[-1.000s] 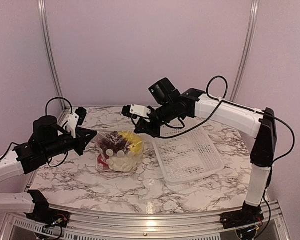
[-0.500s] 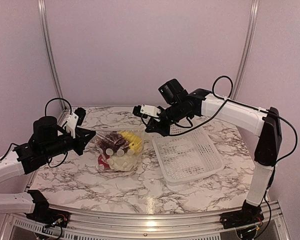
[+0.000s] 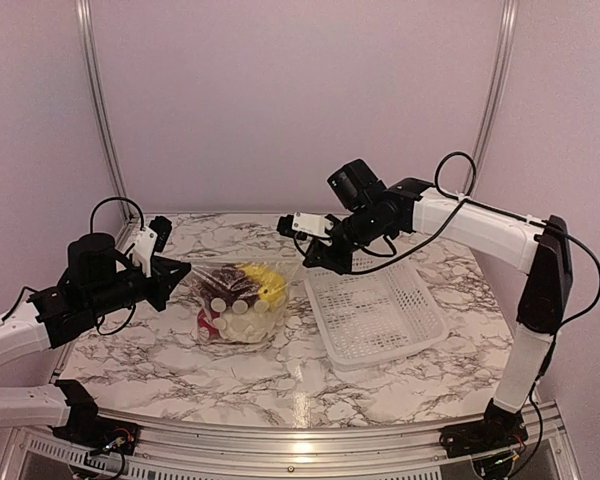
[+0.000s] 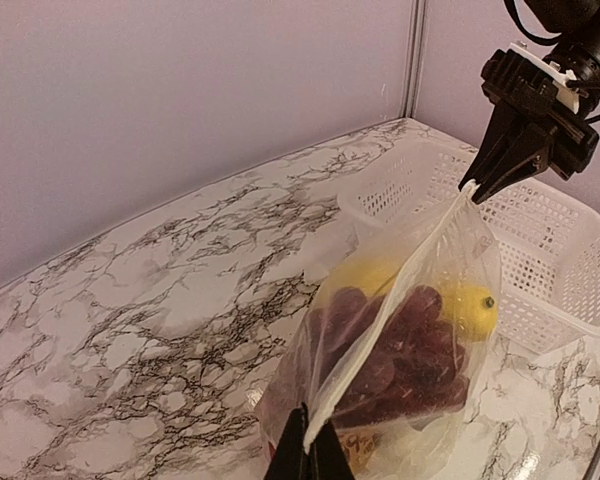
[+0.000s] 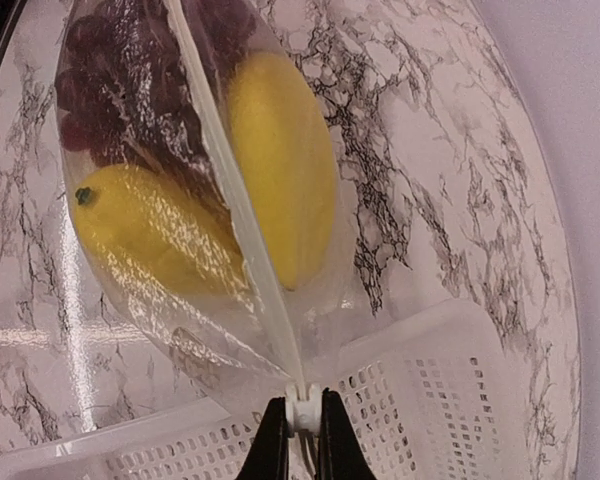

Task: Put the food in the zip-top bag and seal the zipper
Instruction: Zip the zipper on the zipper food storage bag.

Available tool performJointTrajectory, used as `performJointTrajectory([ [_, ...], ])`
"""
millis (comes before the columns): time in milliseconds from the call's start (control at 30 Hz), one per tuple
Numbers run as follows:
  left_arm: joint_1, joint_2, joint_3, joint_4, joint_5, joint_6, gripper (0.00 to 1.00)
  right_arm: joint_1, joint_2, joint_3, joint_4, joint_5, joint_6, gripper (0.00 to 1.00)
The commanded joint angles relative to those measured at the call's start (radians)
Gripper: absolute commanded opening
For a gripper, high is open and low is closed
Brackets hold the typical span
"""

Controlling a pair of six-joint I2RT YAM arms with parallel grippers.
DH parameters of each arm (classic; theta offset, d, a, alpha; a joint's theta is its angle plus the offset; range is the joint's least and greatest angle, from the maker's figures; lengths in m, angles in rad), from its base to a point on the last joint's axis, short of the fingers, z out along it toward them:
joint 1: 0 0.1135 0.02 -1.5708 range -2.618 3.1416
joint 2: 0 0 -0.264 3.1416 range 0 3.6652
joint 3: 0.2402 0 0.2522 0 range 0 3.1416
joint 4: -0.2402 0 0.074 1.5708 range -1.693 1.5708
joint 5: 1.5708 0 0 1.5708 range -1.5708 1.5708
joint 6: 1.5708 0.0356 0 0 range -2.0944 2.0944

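The left hand (image 4: 305,455) is clenched on 1 end of the zipper (image 4: 380,335). The right hand (image 5: 302,422) pinches the opposite end, so the strip runs taut between the 2 hands. Below it hangs the zip-top bag (image 3: 235,305), its bottom resting on the marbled worktop (image 3: 170,365) near the white perforated basket (image 3: 380,310). Inside lie 2 yellow pieces (image 5: 280,170) and dark purple grapes (image 4: 400,345), with the white cauliflower (image 3: 242,322) and a red piece (image 3: 204,322) lower down. Whether the strip is pressed shut along its length cannot be told.
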Motion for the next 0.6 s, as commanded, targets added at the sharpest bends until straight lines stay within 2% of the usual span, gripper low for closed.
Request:
performJointTrajectory([
  [0, 0.029, -0.005, 0.000, 0.052, -0.034, -0.005, 0.00, -0.051, -0.032, -0.026, -0.112, 0.116, -0.025, 0.00],
  [567, 0.039, 0.063, 0.025, 0.079, -0.002, -0.008, 0.00, -0.073, -0.014, 0.003, -0.158, 0.114, -0.072, 0.02],
])
